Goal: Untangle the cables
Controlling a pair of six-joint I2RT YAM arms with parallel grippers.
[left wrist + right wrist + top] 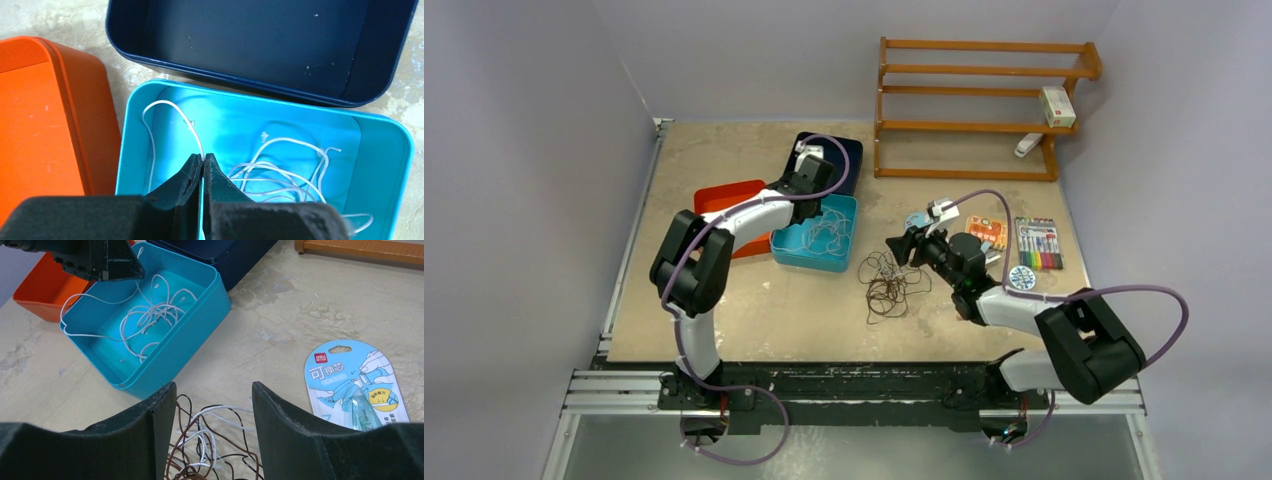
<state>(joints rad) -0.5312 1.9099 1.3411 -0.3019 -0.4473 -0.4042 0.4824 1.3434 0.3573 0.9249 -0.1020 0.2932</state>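
Note:
A tangle of brown, black and white cables (886, 283) lies on the table between the arms. My right gripper (902, 245) hovers just over its far side, open, and the wires (210, 440) show between its fingers (212, 387) untouched. More white cables (280, 170) lie loose in the teal box (125, 140). My left gripper (203, 159) is low inside that box, shut on one white cable that arcs up from its tips. In the top view the left gripper (809, 205) is at the teal box's (809, 262) far edge.
A navy box (849, 160) stands behind the teal one and an orange box (724, 195) to its left. A blue packet (355, 385), an orange packet (987, 232) and a marker pack (1037, 245) lie right of the tangle. A wooden shelf (984, 110) stands at the back right.

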